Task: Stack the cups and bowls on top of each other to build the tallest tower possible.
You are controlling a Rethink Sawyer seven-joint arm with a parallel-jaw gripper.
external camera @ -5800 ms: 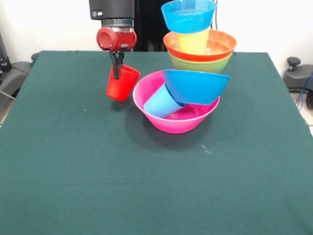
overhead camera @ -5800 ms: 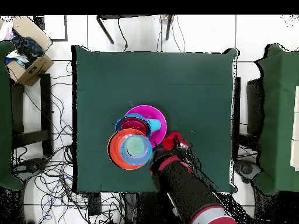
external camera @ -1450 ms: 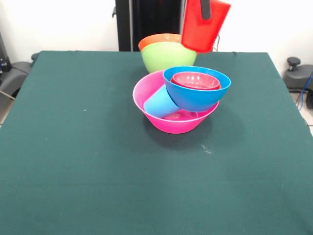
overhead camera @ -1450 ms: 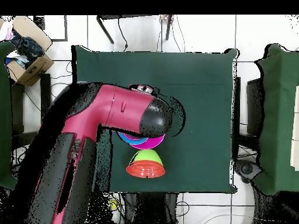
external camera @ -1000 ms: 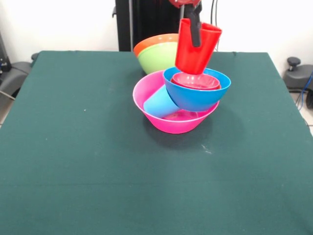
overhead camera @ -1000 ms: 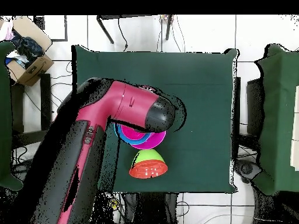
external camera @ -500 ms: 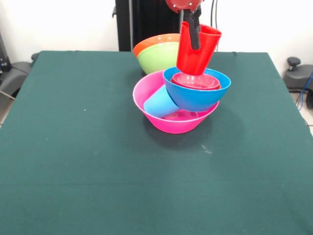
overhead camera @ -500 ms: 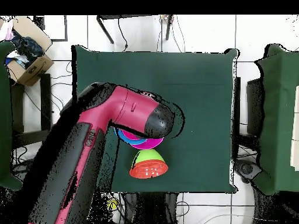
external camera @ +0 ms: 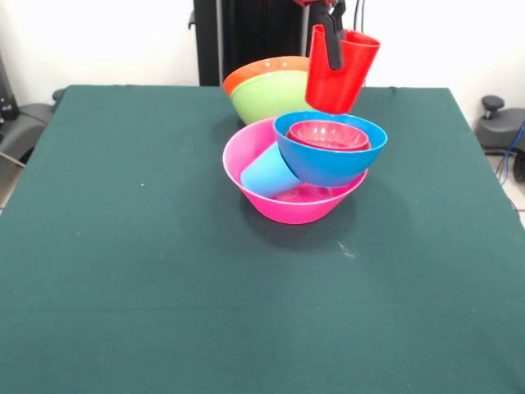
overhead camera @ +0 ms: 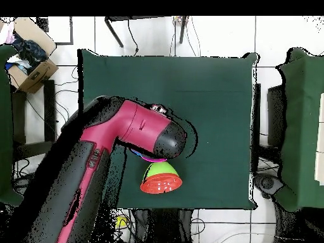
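Above the tower (external camera: pixel 305 168), toward the counter's (external camera: pixel 123 271) far edge, the gripper (external camera: pixel 332 37) has its fingers clamped on the red cup's (external camera: pixel 340 72) rim. Placing seems in hand; next, lower it upright into the small red bowl (external camera: pixel 328 135), then release.

red cup (external camera: pixel 340 72) held by jaws above small red bowl (external camera: pixel 327 135) nested in blue bowl (external camera: pixel 330 158).

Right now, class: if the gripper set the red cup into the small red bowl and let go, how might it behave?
The red cup is tall and tapered, so probably tippy. Its glossy plastic likely slides. The small red bowl sits tilted, which may add to that.
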